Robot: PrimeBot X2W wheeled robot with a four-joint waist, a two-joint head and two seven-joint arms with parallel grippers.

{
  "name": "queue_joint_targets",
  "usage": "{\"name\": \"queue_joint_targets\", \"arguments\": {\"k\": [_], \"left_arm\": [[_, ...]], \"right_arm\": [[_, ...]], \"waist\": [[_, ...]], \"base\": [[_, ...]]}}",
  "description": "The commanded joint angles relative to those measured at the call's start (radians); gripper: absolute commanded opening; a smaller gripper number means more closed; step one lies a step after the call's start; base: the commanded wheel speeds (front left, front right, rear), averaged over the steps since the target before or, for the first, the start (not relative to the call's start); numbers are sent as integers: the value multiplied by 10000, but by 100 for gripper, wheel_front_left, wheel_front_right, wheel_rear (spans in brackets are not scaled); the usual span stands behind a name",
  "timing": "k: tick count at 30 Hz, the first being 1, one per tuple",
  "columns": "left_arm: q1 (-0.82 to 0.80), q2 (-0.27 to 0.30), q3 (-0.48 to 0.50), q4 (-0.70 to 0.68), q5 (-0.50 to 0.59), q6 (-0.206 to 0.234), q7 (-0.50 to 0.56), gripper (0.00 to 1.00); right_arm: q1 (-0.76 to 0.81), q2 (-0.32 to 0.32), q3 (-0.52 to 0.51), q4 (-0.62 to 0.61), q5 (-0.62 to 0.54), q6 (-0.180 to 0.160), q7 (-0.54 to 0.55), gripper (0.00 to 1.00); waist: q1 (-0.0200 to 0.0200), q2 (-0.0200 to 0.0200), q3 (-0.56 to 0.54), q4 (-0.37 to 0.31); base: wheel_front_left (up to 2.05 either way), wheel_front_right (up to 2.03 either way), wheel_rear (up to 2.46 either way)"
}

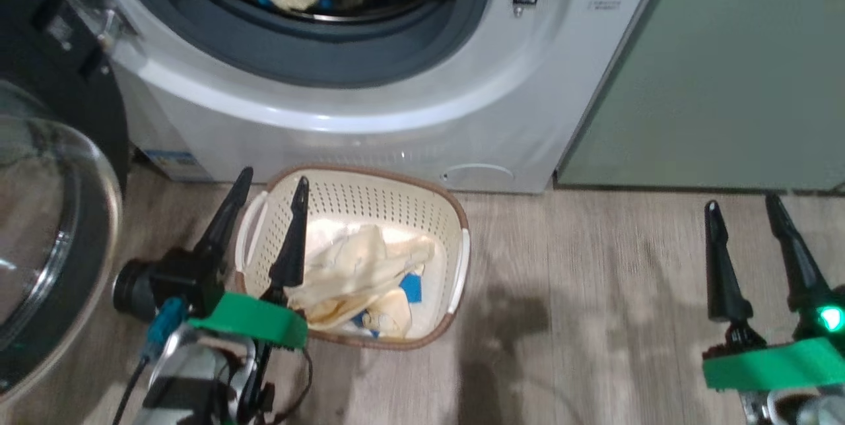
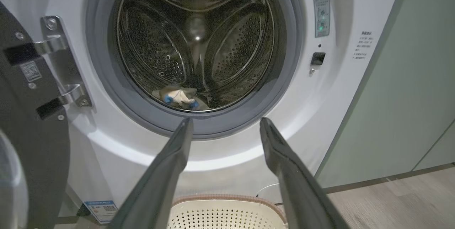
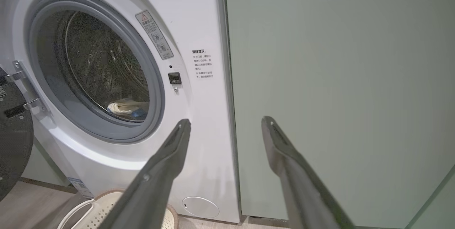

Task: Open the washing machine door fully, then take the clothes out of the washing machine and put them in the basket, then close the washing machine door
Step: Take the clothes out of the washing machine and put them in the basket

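Standing wide open at the left of the head view, the washing machine door [image 1: 59, 214] shows its glossy black rim and its bulging clear glass bowl, with a metal hinge plate holding it to the white front of the washing machine [image 1: 409, 115]. The machine is a white front loader with a broad grey rubber ring around a steel drum, whose perforated walls and raised ribs shine in the left wrist view. A small blue sticker sits low on its front near the floor, and a warning label and a black latch slot sit to the right of the opening. At the bottom of the drum, just behind the rubber ring, lies a crumpled pale-yellow garment [image 2: 176, 96] with bright blue bits. The basket [image 1: 370, 173] stands on the wooden floor [image 1: 594, 293] right in front of the machine, below the opening: cream plastic, perforated sides, brown rim, a white handle on each of two sides. Inside it lie the clothes [image 1: 360, 266], a soft pale-yellow heap with a bright blue piece showing, spread over the basket's bottom. The left gripper [image 1: 274, 176] hovers over the left side of the basket, its two dark fingers spread wide apart and holding nothing. The right gripper [image 1: 741, 200] hangs well apart to the right, over the floor in front of the pale green cabinet [image 1: 726, 68], fingers likewise wide apart and empty
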Motion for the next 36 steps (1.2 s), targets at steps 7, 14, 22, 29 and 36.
{"name": "queue_joint_targets", "arguments": {"k": [7,14,22,29,36], "left_arm": [[694,266,375,-1288,159,202,453,100],[1335,278,364,-1666,149,338,674,100],[1776,257,376,-1899,100,473,803,100],[1943,248,366,-1954,58,558,826,100],[1929,284,298,-1963,75,590,844,100]], "right_arm": [[455,-322,320,-286,-66,35,-94,100],[879,-412,378,-223,-77,35,-94,100],[1218,-449,419,-252,-70,35,-94,100],[1304,-505,454,-259,-32,35,-94,100],[1298,-511,498,-286,-22,35,-94,100]], "waist": [[2,-1,-978,157],[2,-1,-1606,95],[2,-1,-1990,-12],[2,-1,-2096,-98],[2,-1,-2082,-153]], "base": [[0,0,0],[0,0,0],[0,0,0],[0,0,0],[0,0,0]]}}
